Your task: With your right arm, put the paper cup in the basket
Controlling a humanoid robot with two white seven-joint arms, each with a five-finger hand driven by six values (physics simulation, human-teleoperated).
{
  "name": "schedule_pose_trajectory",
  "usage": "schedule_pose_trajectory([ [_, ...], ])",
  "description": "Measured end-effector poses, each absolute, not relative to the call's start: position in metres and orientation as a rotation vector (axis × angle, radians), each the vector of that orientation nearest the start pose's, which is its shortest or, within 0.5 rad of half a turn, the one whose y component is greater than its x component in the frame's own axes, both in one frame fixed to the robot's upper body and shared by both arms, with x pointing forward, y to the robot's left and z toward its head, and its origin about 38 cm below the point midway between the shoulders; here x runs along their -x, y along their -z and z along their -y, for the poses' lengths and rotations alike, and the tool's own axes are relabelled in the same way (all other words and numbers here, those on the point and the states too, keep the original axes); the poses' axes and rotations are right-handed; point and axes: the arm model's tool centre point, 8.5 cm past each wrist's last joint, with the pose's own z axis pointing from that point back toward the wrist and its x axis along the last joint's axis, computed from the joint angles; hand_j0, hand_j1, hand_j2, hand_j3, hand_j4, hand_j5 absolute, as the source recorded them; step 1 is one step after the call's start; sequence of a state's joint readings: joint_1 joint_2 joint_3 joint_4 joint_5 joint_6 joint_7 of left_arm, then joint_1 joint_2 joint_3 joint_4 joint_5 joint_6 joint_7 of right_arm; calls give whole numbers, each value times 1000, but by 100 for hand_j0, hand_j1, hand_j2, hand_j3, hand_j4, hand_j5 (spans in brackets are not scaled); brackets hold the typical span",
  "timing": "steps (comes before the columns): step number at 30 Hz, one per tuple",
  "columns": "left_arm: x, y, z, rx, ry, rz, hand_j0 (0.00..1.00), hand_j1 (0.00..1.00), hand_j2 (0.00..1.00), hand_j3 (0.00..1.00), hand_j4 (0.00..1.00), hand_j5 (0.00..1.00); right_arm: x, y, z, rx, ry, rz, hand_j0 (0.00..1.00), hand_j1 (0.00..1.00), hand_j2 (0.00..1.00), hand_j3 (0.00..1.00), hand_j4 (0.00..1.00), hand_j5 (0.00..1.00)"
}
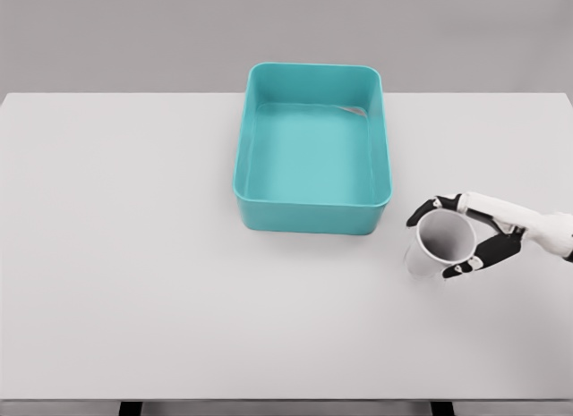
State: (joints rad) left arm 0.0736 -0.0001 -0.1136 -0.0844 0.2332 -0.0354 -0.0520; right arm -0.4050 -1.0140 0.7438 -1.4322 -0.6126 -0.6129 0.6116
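A white paper cup (436,246) stands on the table to the right of the basket, its open mouth tilted toward me. My right hand (457,237) comes in from the right edge with its black-tipped fingers (423,212) curled around the cup's rim and side. The teal basket (312,218) is a rectangular tub at the table's centre back, empty inside, with its near right corner a short way to the left of the cup. My left arm does not show.
The white table (134,255) spans the whole view, with its front edge near the bottom of the picture. A grey wall rises behind the table's far edge.
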Motion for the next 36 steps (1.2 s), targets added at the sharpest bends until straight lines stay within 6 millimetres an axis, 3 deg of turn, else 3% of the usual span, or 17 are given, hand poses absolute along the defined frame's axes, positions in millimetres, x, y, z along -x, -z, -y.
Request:
schedule_pose_trajectory([
  [7,15,263,-264,-27,-117,53,100,100,100,100,100,100,-383,-194,363,-327,-1260,1669,59,59,59,59,59,59],
  [20,15,263,-264,-27,-117,53,100,100,100,100,100,100,-418,-216,365,-183,-1155,1858,60,60,60,60,60,60],
  [28,15,263,-264,-27,-117,53,100,100,100,100,100,100,-443,-237,320,-212,-1147,1995,60,60,60,60,60,60],
  [36,15,263,-264,-27,-117,53,100,100,100,100,100,100,-470,-230,257,-239,-1176,2008,62,62,62,62,62,62],
])
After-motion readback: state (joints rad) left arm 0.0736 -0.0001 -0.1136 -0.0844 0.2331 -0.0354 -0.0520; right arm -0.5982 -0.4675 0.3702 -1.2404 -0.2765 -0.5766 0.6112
